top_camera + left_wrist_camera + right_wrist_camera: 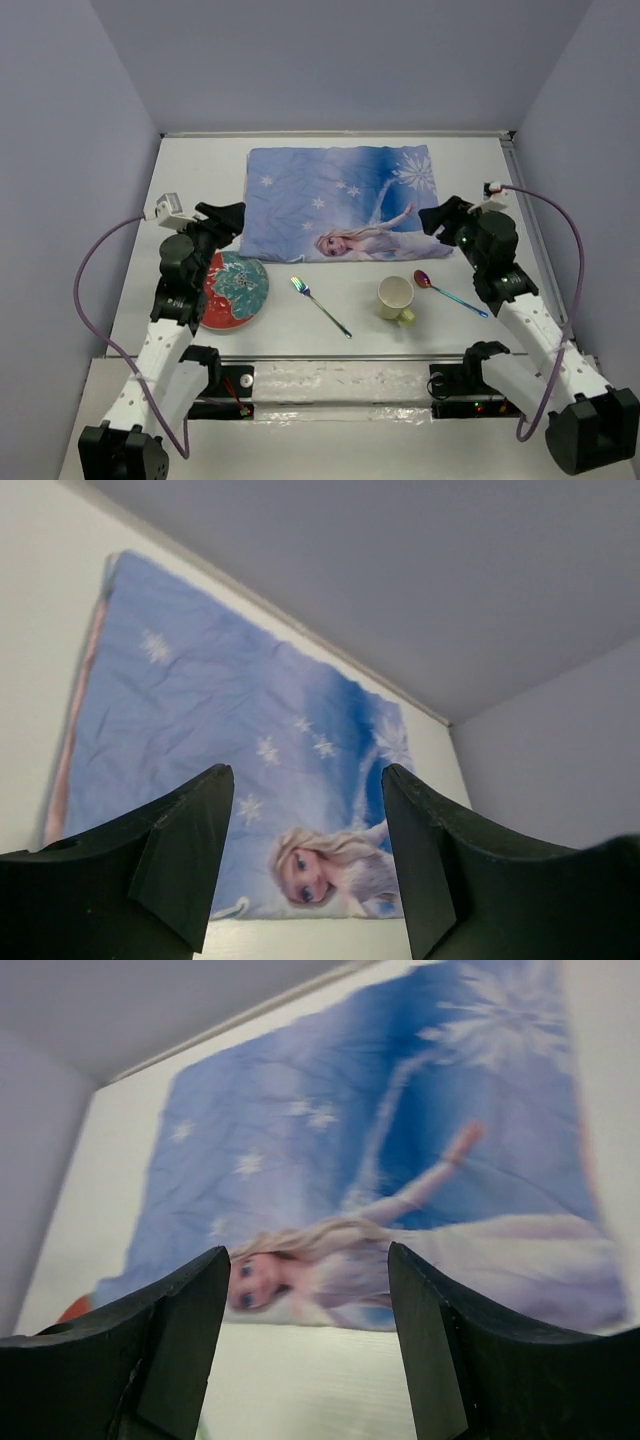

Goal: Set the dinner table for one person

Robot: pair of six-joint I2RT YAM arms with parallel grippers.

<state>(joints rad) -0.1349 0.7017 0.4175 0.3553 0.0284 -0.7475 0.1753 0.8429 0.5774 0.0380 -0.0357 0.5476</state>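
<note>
The white dinner table (pixel 200 170) holds a blue cartoon placemat (pixel 340 200) at the far middle, also in the left wrist view (pixel 220 740) and the right wrist view (pixel 400 1160). A red and teal plate (pixel 234 290) lies near left. A fork (pixel 320 305), a cream mug (pixel 396 298) and a spoon (pixel 450 293) lie in a row near the front. My left gripper (pixel 228 218) is open and empty beside the placemat's left edge, above the plate. My right gripper (pixel 437 222) is open and empty at the placemat's right near corner.
Grey walls (pixel 330 60) enclose the table on three sides. A raised rail (pixel 525 215) runs along the right edge. Purple cables (pixel 90 290) loop out from both arms. The arm bases sit on a strip (pixel 340 385) at the near edge.
</note>
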